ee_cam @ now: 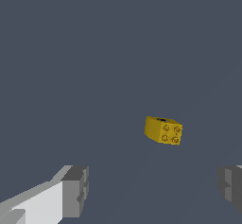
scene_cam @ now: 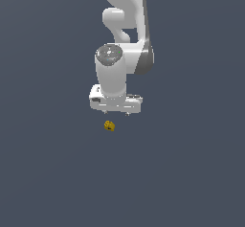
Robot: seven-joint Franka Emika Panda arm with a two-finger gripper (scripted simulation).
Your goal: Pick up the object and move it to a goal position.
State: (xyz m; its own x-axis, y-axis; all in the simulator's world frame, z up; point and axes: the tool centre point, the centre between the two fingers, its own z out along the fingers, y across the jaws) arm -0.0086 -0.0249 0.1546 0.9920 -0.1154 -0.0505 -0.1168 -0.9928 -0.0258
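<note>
The object [scene_cam: 109,125] is a tiny mustard-yellow piece on the dark grey floor, just below the gripper in the exterior view. In the wrist view the object [ee_cam: 163,131] looks like a small block with several round studs on one face. My white gripper [scene_cam: 116,112] hangs over the floor, pointing down, and is open and empty. In the wrist view the gripper [ee_cam: 153,190] has its grey fingertips [ee_cam: 75,192] spread wide. The object lies ahead of the gap between them, nearer the other fingertip, and touches neither.
The dark grey floor [scene_cam: 48,173] is plain and flat all around. The white arm [scene_cam: 122,25] rises behind the gripper toward the top of the exterior view. No other objects and no goal marker show.
</note>
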